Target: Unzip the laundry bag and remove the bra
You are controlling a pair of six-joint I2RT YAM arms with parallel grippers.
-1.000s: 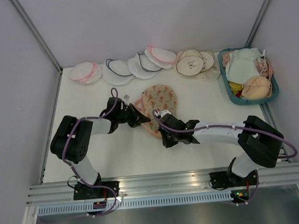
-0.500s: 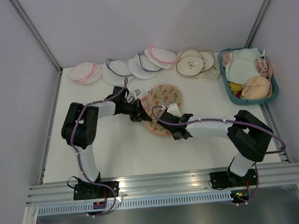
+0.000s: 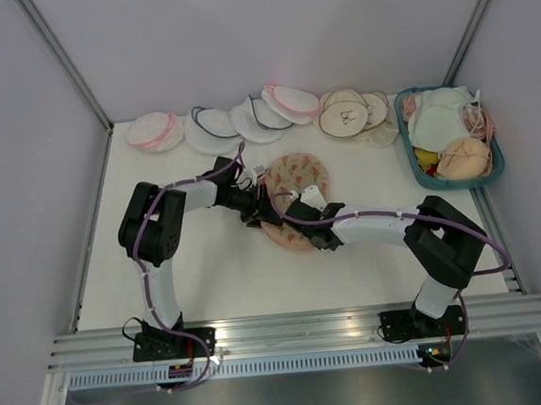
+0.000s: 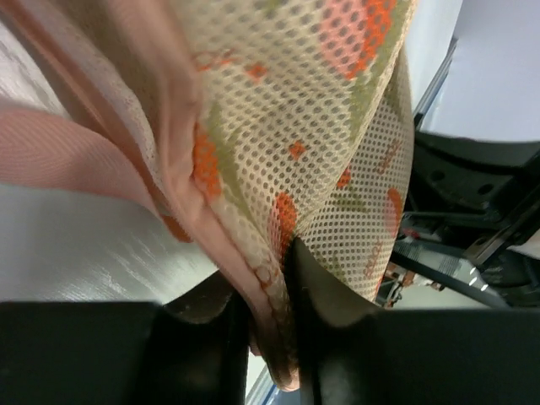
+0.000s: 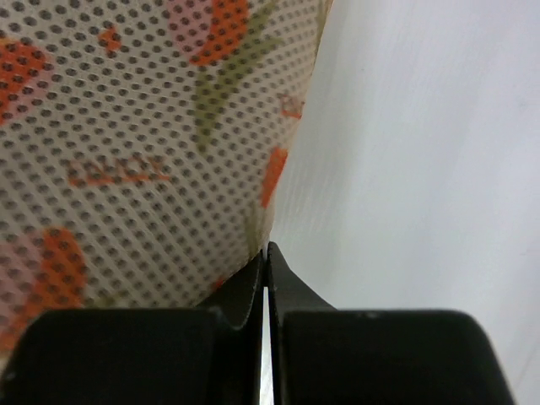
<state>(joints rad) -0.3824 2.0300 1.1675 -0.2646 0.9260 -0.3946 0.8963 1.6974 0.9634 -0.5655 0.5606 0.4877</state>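
Note:
The laundry bag (image 3: 298,173), cream mesh with orange and green prints, lies mid-table, and both arms meet at its near-left edge. My left gripper (image 3: 264,212) stands at that edge. In the left wrist view its fingers are slightly parted, open, with the bag's (image 4: 337,126) pink zip trim (image 4: 211,219) lying between them at the left gripper (image 4: 270,337). My right gripper (image 3: 296,221) is shut. Its tips (image 5: 267,253) sit against the edge of the bag (image 5: 126,126), and I cannot tell if any fabric is nipped. The bra is hidden.
White and pink-edged round pouches (image 3: 244,119) and beige ones (image 3: 348,112) line the back of the table. A teal basket (image 3: 409,157) with pale bras sits at the back right. Metal rails run along the table's sides, and the right arm (image 4: 472,194) is close beside my left gripper.
The left arm has stretched further right and its jaws have parted from shut. The right gripper has moved back and right to the bag's edge. The bag has turned and shifted slightly right.

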